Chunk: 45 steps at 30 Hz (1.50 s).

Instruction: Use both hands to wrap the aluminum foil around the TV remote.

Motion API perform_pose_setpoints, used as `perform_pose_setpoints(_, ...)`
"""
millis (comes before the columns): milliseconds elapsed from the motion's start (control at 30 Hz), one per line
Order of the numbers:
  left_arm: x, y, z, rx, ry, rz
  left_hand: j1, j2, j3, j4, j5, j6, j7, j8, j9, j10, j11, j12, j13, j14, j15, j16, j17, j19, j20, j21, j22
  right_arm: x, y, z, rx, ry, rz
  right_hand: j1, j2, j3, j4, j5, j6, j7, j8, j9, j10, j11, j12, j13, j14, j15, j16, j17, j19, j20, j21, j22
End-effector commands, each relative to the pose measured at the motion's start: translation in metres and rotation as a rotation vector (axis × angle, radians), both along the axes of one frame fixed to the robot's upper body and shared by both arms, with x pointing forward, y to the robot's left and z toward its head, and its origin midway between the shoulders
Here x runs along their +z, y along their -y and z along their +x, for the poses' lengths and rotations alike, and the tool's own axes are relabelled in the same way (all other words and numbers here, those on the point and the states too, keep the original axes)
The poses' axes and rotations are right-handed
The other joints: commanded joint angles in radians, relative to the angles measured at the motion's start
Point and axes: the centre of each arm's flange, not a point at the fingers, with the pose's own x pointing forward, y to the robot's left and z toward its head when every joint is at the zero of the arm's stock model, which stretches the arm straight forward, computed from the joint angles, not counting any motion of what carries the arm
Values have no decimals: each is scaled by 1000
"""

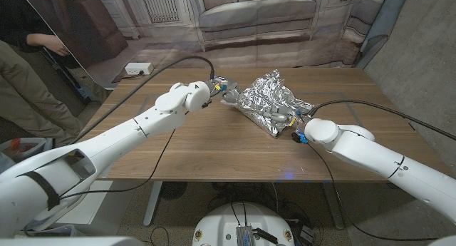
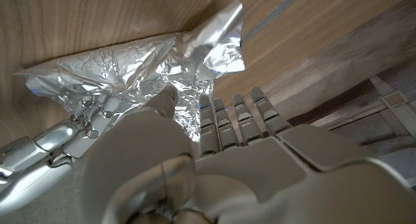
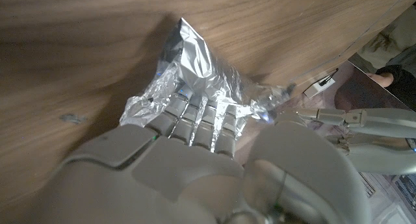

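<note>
Item: aluminum foil (image 1: pixel 269 98), crumpled silver bundle, mid wooden surface (image 1: pixel 214 150), slightly toward far edge. TV remote: presumably inside, can't see it.
L hand (image 1: pixel 226 93): at foil's left edge, fingers (image 2: pixel 224 117) extended side by side, tips against foil; actual grip can't tell.
R hand (image 1: pixel 285 118): at foil's near-right end, fingers (image 3: pixel 195 117) laid on crinkled foil, pressing; whether it grasps, can't tell.
Misc: white box (image 1: pixel 139 68) w/ cable, far-left corner; person (image 1: pixel 28 68) at pic's left edge.
</note>
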Motion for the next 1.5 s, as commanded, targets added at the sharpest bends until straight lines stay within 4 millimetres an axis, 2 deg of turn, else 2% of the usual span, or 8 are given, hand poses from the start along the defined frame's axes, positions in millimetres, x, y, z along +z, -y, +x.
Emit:
perform_pose_setpoints(33, 0, -10, -18, -40, -17, -85, -6, 6, -3, 3, 0, -4, 4, 1, 1, -3, 1, 8, 1, -4, -3, 5, 2, 0, 2, -1, -1, -3, 0, -22, -34, 115, 13, -10, -3, -2, -9, 2, -13, 0, 6, -1, -27, 3, 0, 1, -33, 6, 5, -5, -29, 3, -19, 1)
perform_pose_setpoints(167, 0, -14, -20, -49, -40, -114, -12, 7, -6, 8, 0, -6, 7, 2, 0, -4, 3, 9, -2, -4, -4, 7, 1, -1, 1, -2, 0, -4, 2, -25, -36, 126, 21, -20, -2, -5, -14, 3, 72, -21, 42, -2, -27, 2, 13, -2, -39, 11, 15, -15, -33, 15, -33, 1)
perform_pose_setpoints(367, 0, -27, -31, -84, -24, -208, -24, 9, -12, 15, 0, -31, 6, -4, -3, -2, 3, 12, -8, -2, -5, 10, -2, 2, 1, -3, 0, -5, 0, -33, -40, 203, 78, -24, -1, -6, -19, 3, 32, -15, 24, -4, -36, 8, 15, -3, -52, 12, 15, -20, -35, 9, -43, 1)
perform_pose_setpoints(467, -2, -36, -36, -113, -21, -282, -29, -1, -19, 11, 1, -30, 1, 7, -8, 23, -4, 21, -26, 15, -36, 14, -19, 41, -59, 5, -3, -7, 1, -35, -42, 216, 110, -26, 0, -6, -21, 3, 10, -6, 16, -5, -48, 13, 14, -3, -59, 12, 16, -22, -34, 2, -47, 1)
perform_pose_setpoints(567, -6, -46, -41, -138, -18, -357, -28, -6, -21, 6, 2, -25, 0, 12, -11, 37, -14, 24, -36, 25, -46, 15, -29, 60, -90, 7, -6, -9, 3, -37, -38, 227, 149, -28, 2, -6, -23, 3, -5, 4, 12, -5, -52, 13, 15, -4, -65, 11, 16, -23, -34, -2, -51, 1)
perform_pose_setpoints(800, -12, -67, -56, -189, -32, -487, -29, -8, -23, 4, 2, -22, 3, 15, -12, 42, -13, 24, -43, 28, -45, 15, -34, 59, -89, 3, -7, -12, 14, -40, -18, 256, 277, -53, 12, -11, -15, 2, 2, 54, 19, -8, -33, 30, 28, -6, -52, -6, 27, -24, -12, -21, -55, 2)
perform_pose_setpoints(1167, -14, -107, -73, -380, -76, -818, -55, -8, -37, 19, 0, -46, 8, 10, -16, 22, 0, 15, -62, 6, -40, 7, -41, 47, -88, -12, -9, -18, 31, -48, 31, 386, 543, -91, 8, -25, -1, 1, -12, 50, 16, -12, -11, 20, 38, -9, -23, -19, 37, -25, 26, -38, -53, 1)
perform_pose_setpoints(1500, -21, -129, -76, -460, -103, -943, -115, -29, -75, 50, -2, -57, 5, 10, -20, 13, 0, 13, -78, -5, -42, 6, -44, 36, -99, -27, -10, -23, 43, -49, 128, 410, 762, -120, 4, -36, 5, 3, 9, 24, 25, -15, 28, 6, 51, -13, 23, -31, 45, -30, 77, -51, -49, 1)
